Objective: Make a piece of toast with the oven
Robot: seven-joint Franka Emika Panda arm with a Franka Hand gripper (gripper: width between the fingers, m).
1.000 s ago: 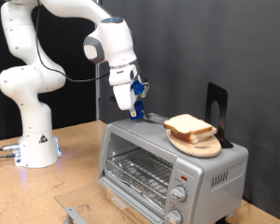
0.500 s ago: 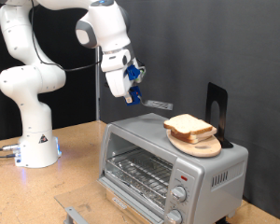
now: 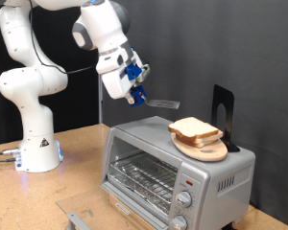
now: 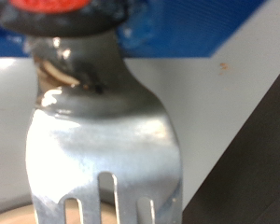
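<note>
My gripper is shut on a silver metal spatula and holds it in the air, above and to the exterior view's left of the oven's top. The spatula points toward the exterior view's right, roughly level. In the wrist view the spatula fills the picture, slotted blade away from the hand. The silver oven stands on the table, its glass door folded down open, with the wire rack showing inside. No single piece of toast shows apart from the pile on the oven.
A pile of bread slices lies on a round wooden board on the oven's top. A black stand rises behind it. The arm's white base stands at the exterior view's left. The open oven door's grey handle shows at the front.
My gripper has risen from just above the oven's top, carrying the spatula, which has swung from pointing down to roughly level.
</note>
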